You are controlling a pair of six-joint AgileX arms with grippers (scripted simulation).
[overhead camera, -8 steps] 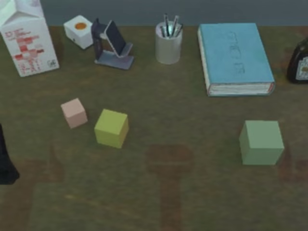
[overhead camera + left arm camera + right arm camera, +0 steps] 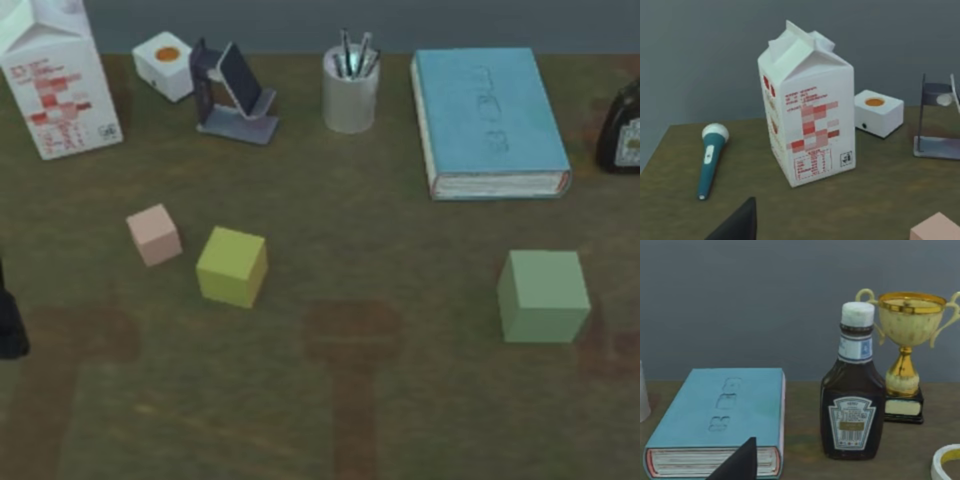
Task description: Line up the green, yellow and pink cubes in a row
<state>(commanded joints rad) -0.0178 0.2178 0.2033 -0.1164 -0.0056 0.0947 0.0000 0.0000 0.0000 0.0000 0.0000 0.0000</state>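
From above, the pink cube (image 2: 154,234) and yellow cube (image 2: 232,266) sit near each other at centre-left, the green cube (image 2: 543,296) well apart at right. The left gripper (image 2: 8,325) shows at the left edge; I cannot tell its finger state. The left wrist view shows a milk carton (image 2: 807,105); the right wrist view a blue book (image 2: 722,420).

Pink cube (image 2: 154,234): smallest, pale, sits flat at left of tabletop, slightly rotated. Yellow cube (image 2: 231,266): mid-sized, lime-ish, just beside pink one on its right, a bit nearer the front edge, small gap between, also rotated. Green cube (image 2: 543,296): biggest, pale green, alone on right side, well apart from other two.
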